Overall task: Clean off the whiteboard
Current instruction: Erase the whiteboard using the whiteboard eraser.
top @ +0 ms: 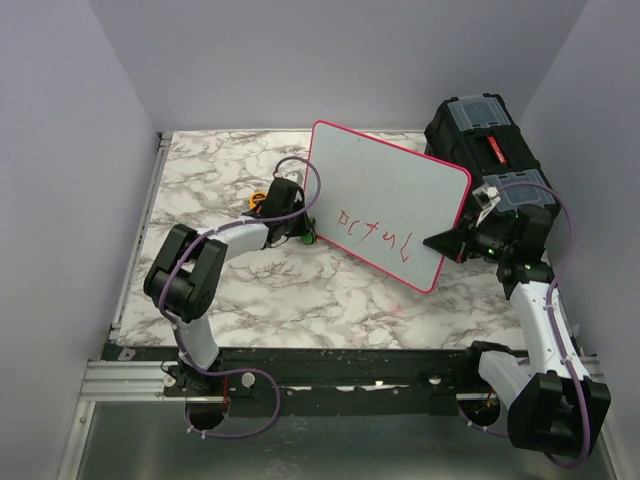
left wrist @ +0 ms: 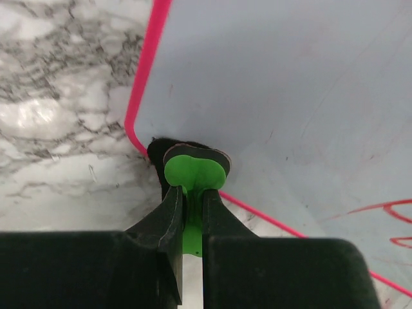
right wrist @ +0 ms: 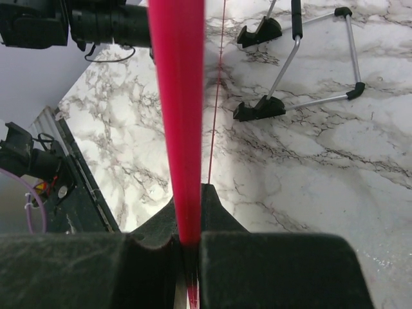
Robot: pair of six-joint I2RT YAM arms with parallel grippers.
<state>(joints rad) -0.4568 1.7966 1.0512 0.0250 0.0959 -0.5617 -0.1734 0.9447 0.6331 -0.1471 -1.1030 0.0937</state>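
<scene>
A marble table sits between plain grey walls. From above, the whiteboard stands tilted beside a black toolbox, and its red lettering looks unwiped. In the left wrist view, the left gripper is closed on a green tool with a dark pad, probably the eraser, at the board's corner. In the right wrist view, the right gripper is clamped on the pink rim. All the erasing appears to remain.

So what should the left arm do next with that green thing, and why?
Probably slide the green eraser across the whiteboard onto the red lettering. The left fingers pinch it at the board's corner, the writing is unwiped, and the right fingers clamp the rim.
</scene>
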